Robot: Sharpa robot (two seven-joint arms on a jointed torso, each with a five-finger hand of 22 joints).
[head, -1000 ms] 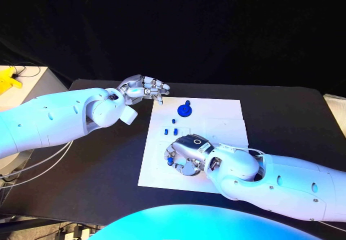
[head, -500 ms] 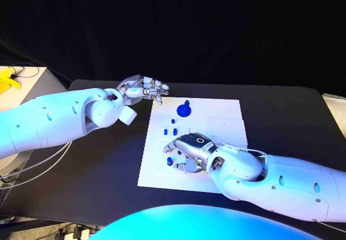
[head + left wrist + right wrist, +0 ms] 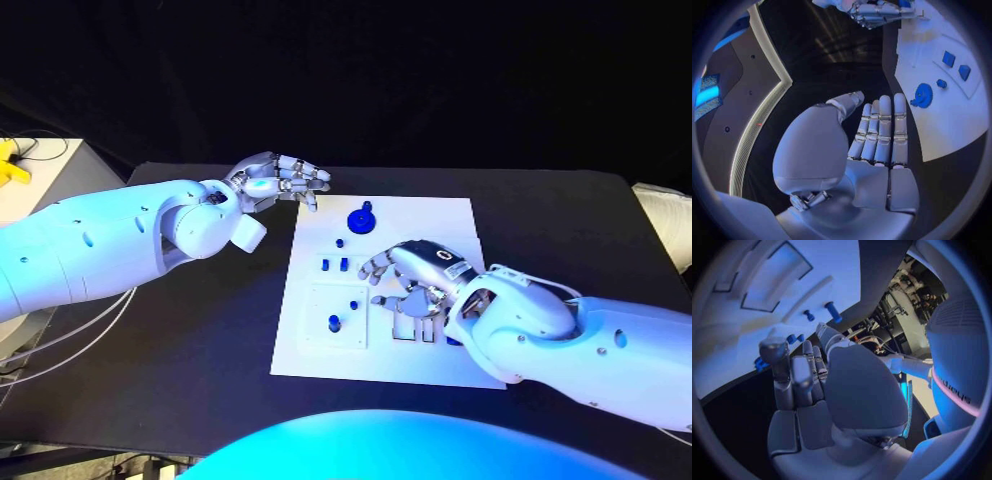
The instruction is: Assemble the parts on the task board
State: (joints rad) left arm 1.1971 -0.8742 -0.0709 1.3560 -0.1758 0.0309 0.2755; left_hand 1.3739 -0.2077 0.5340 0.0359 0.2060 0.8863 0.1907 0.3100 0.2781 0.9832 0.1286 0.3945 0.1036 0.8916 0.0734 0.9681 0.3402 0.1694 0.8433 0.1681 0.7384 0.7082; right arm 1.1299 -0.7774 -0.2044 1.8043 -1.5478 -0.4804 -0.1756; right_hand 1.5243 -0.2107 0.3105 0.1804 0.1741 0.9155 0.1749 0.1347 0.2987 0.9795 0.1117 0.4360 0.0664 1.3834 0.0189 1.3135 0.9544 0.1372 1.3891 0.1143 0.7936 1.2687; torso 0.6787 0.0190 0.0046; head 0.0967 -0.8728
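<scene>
The white task board (image 3: 447, 215) lies mid-table. On it are a round blue part (image 3: 362, 218), a small one (image 3: 340, 242), two side by side (image 3: 336, 265) and another (image 3: 335, 323) near the board's left edge. My right hand (image 3: 415, 282) hovers over the board's middle, fingers spread, holding nothing. My left hand (image 3: 283, 180) hangs off the board's far left corner; in the left wrist view its fingers (image 3: 879, 132) lie straight and empty, with the round part (image 3: 922, 95) beyond them. The right wrist view shows several blue parts (image 3: 833, 311) past my fingers (image 3: 795, 375).
Rectangular recesses (image 3: 411, 330) sit in the board's near half, beside my right hand. A pale side table with a yellow object (image 3: 12, 165) stands off the black table's left edge. Black tabletop (image 3: 562, 220) surrounds the board.
My right hand has moved from the board's near left part toward its middle, uncovering the blue part near the left edge. The left hand has barely moved.
</scene>
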